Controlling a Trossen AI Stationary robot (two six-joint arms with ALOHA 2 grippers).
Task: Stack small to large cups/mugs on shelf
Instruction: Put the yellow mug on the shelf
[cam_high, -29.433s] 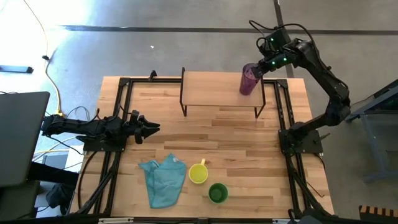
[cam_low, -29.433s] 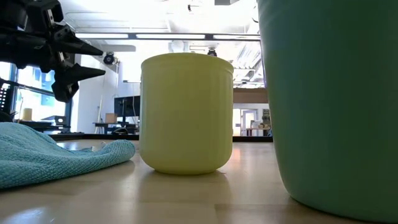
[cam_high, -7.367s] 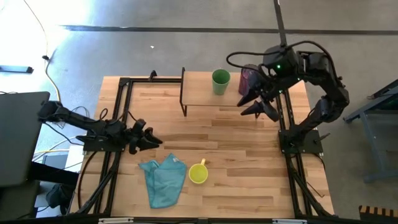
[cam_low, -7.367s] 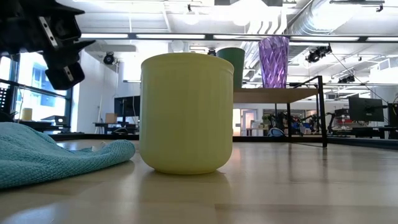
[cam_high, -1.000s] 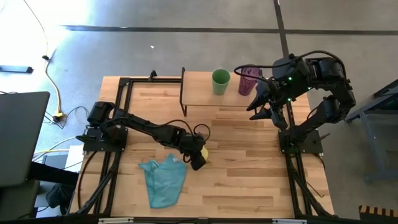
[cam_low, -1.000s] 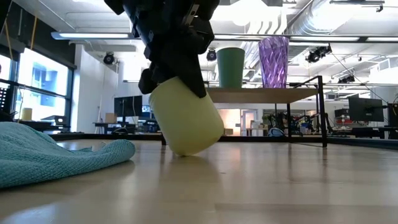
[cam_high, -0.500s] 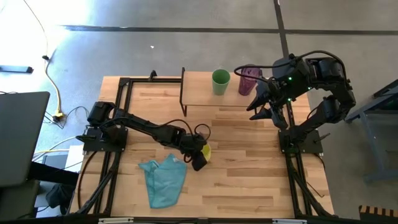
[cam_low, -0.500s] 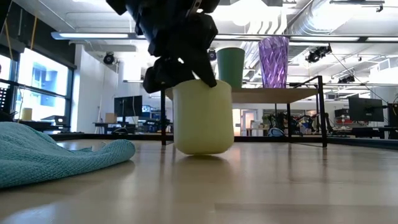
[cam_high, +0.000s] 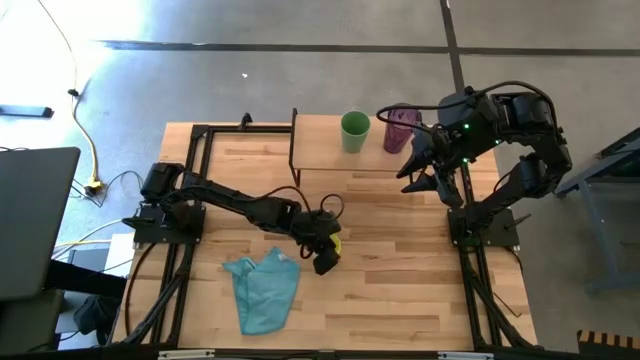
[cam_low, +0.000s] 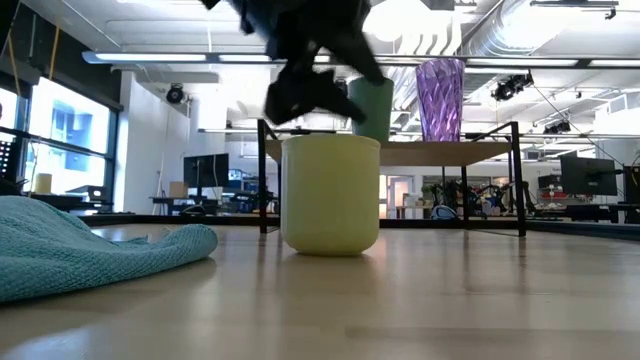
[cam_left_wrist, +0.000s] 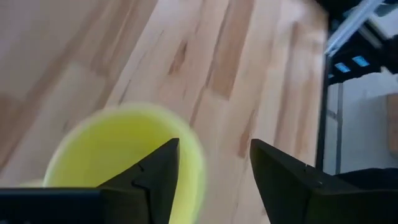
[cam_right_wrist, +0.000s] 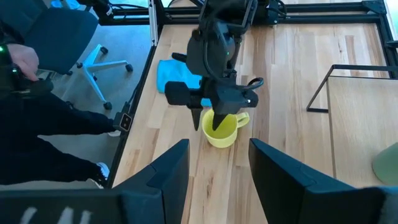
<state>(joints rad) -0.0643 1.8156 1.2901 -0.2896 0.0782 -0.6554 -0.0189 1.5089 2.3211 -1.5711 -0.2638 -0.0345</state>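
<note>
The yellow mug (cam_low: 330, 195) stands upright on its base on the tabletop, near the middle, its handle (cam_right_wrist: 244, 118) toward the far side. My left gripper (cam_high: 327, 251) hovers open just above the mug's rim (cam_left_wrist: 198, 163), one finger over the hollow and one outside. The green cup (cam_high: 354, 131) and the purple tumbler (cam_high: 400, 128) stand upright side by side on the shelf (cam_high: 320, 150). My right gripper (cam_high: 415, 172) hangs open in front of the shelf's right end, holding nothing.
A teal cloth (cam_high: 265, 288) lies crumpled on the table, left of the mug and nearer the front edge. Dark metal frames (cam_high: 190, 200) run along both sides of the table. A person's dark sleeve (cam_right_wrist: 37, 143) shows beyond the table's front edge.
My left gripper has set the tipped yellow mug upright on its base, a little toward the table's right. It has then opened, let go and risen just above the rim. The mug stays standing.
</note>
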